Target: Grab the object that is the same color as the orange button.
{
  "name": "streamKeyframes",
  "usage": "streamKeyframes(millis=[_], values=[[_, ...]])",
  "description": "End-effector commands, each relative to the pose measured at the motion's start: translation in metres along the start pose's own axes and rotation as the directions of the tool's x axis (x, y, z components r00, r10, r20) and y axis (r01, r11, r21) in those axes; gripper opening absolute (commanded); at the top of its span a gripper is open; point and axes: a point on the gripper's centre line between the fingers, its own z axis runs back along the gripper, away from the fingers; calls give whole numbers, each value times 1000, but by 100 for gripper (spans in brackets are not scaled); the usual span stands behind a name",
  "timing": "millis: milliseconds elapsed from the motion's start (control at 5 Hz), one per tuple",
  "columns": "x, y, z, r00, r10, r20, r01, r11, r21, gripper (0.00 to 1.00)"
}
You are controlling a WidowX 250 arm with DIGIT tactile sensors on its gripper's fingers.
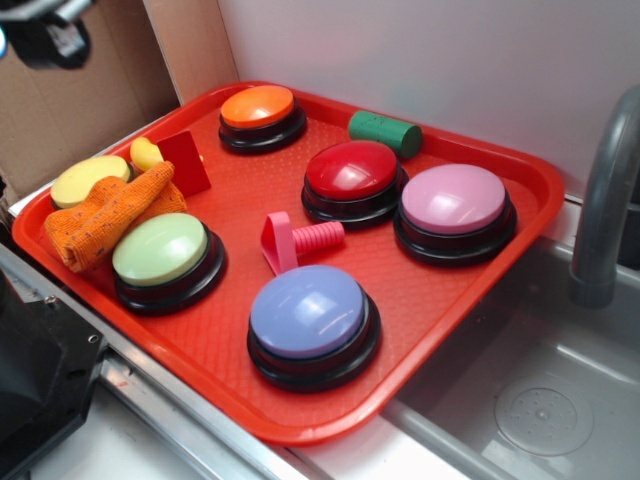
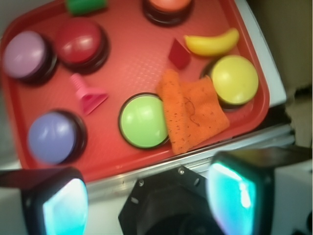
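Nothing grabbed yet: the fingers hang wide and empty above the tray's near edge, while the orange cloth lies between the green button and yellow button

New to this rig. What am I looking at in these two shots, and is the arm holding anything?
It is a small robot arm with a two-finger gripper. One picture is from a fixed camera off to the side; the other is from a camera on the arm's wrist, looking down past its open fingers. They hold nothing.

On the red tray sit six dome buttons: the orange button, red, pink, purple, green and yellow. Between the last two lies a crumpled orange cloth, the thing to grab. Also there: a toy banana, a red block, a green cylinder and a pink screw.
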Motion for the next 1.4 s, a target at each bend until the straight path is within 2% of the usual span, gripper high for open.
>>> streamKeyframes(millis=[0, 200, 400, 800, 1000, 1200], values=[[24, 34, -64, 955, 297, 12, -296, 951, 93, 100], [35, 42, -100, 935, 354, -21, -351, 932, 88, 100], [41, 37, -129, 924, 382, -6, -379, 919, 109, 100], [45, 39, -151, 923, 385, 10, -384, 917, 109, 100], [44, 42, -150, 914, 404, 34, -405, 909, 100, 20], [44, 43, -149, 912, 409, 38, -411, 908, 86, 0]])
